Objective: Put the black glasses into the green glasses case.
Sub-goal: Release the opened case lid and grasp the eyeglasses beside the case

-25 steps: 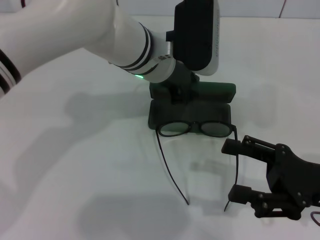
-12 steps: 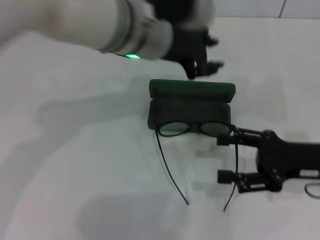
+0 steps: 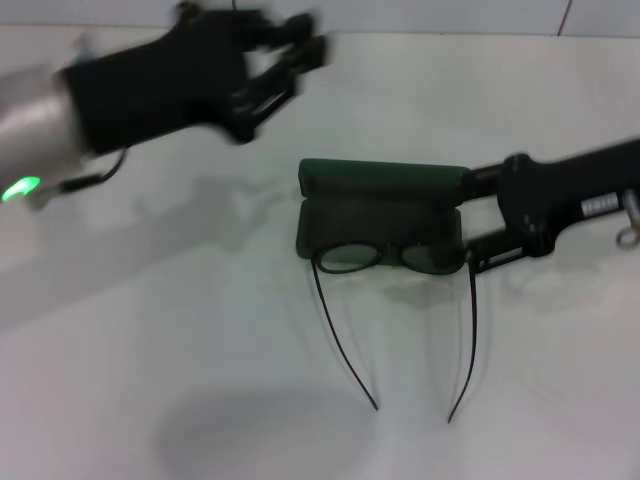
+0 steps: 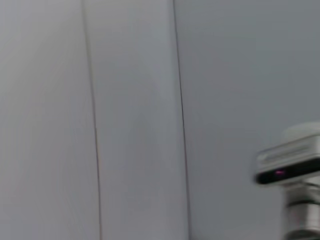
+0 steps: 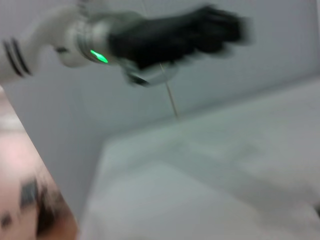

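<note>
**Glasses half in the case, right gripper over the case's end in view**

We judge the step in hand to be seating the glasses fully: the front of the black glasses [image 3: 390, 257] sits at the near edge of the open green glasses case [image 3: 380, 215], lenses just over the tray, while both long arms trail out across the white table [image 3: 200, 350] toward us, unfolded. The lid stands up along the far side.

To do this well, we would want the arms folded in, or the frame pushed evenly from the front so it slides flat into the tray rather than tipping over the rim. We would work on the thin wire gently and near the hinge, since a push far down one arm would likely twist the frame instead of moving it. The case is light and may skid, so some steadying at its end seems wise.

Our right gripper [image 3: 478, 218] shows over the right end of the case as seen from overhead, its two fingers apart, one in line with the lid corner, the other with the right hinge of the glasses; we cannot tell how high they are or whether either touches. It holds nothing.

Our left gripper [image 3: 290, 60] is up and off to the left, well apart from the case, fingers spread and empty.
</note>
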Motion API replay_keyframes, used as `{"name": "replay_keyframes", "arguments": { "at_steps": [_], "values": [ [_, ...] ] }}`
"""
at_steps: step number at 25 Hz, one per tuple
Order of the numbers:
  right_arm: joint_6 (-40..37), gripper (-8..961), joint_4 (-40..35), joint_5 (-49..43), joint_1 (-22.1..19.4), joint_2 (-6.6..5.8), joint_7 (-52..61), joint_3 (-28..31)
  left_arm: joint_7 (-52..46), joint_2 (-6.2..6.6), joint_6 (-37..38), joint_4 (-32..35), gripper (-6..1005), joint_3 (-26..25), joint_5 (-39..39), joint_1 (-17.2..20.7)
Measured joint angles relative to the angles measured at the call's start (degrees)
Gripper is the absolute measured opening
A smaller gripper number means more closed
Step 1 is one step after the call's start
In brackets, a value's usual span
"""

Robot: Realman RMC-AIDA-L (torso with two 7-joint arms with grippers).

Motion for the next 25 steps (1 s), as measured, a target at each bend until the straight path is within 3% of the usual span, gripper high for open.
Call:
{"name": "replay_keyframes", "arguments": {
  "at_steps": [2, 4, 5, 6, 7, 8, 13, 15, 18, 25],
  "values": [
    [1.0, 765, -2.1, -11.7, 2.6, 0.61, 5.9, 5.5, 6.1, 0.04, 6.9, -9.8, 316, -3.2, -5.7, 0.5],
    [1.2, 765, -3.1, -23.5, 5.4, 2.25, 11.3, 10.7, 10.4, 0.06, 13.0, -18.0, 236, -6.1, -8.5, 0.0],
    [1.0, 764, -3.4, -35.1, 8.7, 4.71, 15.4, 15.5, 12.8, 0.14, 16.5, -22.5, 177, -7.9, -9.0, -0.5],
    [1.0, 764, -3.4, -35.1, 8.7, 4.71, 15.4, 15.5, 15.2, 0.20, 20.2, -26.6, 118, -9.7, -9.1, -1.0],
    [0.9, 764, -3.4, -38.9, 9.9, 5.71, 16.6, 16.6, 17.9, 0.31, 23.5, -31.1, 60, -11.8, -8.9, -1.7],
    [0.9, 764, -3.5, -45.1, 12.0, 7.68, 18.5, 18.1, 19.1, 0.36, 24.7, -33.1, 49, -12.6, -8.8, -2.0],
    [4.1, 757, -3.5, -58.5, 17.5, 14.31, 22.4, 18.2, 24.8, 0.37, 28.2, -41.2, 17, -14.9, -8.6, -2.5],
    [6.2, 754, -3.3, -59.0, 18.8, 15.20, 24.0, 14.7, 26.4, 0.21, 28.4, -43.3, 18, -15.0, -8.7, -2.5],
    [8.5, 750, -3.5, -56.9, 19.4, 15.33, 26.2, 10.6, 27.3, 0.14, 28.8, -45.1, 18, -15.0, -9.0, -2.4],
    [10.0, 563, -4.6, -56.7, 19.5, 15.37, 26.7, 10.1, 27.7, 0.16, 29.3, -46.9, 18, -15.1, -9.0, -3.1]
  ]
}}
